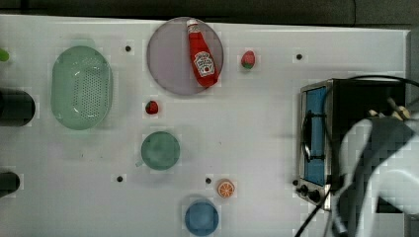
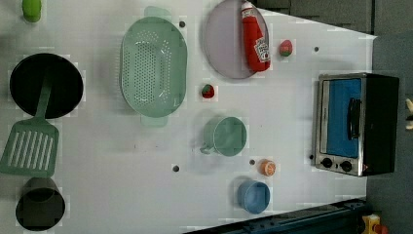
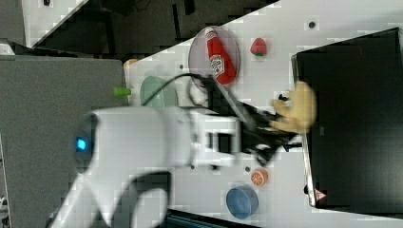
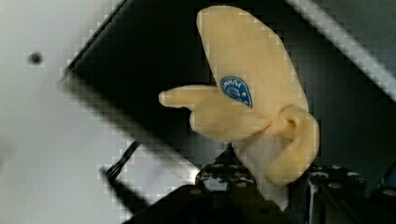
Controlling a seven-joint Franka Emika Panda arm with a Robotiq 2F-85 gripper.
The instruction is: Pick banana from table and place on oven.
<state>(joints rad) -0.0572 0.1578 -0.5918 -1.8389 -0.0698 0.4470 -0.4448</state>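
The pale yellow banana (image 4: 254,88), with peeled flaps and a blue sticker, sits between the fingers of my gripper (image 4: 271,179), which is shut on its lower end. In the right view the banana (image 3: 297,111) hangs over the black top of the oven (image 3: 351,118), near the edge above the oven's front, and the gripper (image 3: 278,124) holds it from the right view's left. The top view shows my white arm (image 1: 385,163) covering part of the oven (image 1: 316,133), with pale banana tips (image 1: 401,112) peeking out. The oven (image 2: 355,124) stands at the right end of the white table (image 1: 257,123).
A red ketchup bottle (image 1: 201,57) lies on a grey plate (image 1: 168,54). Two strawberries (image 1: 248,59) (image 1: 152,107), an orange slice (image 1: 226,188), a green cup (image 1: 160,150), a blue cup (image 1: 201,217) and a green colander (image 1: 81,86) are spread over the table.
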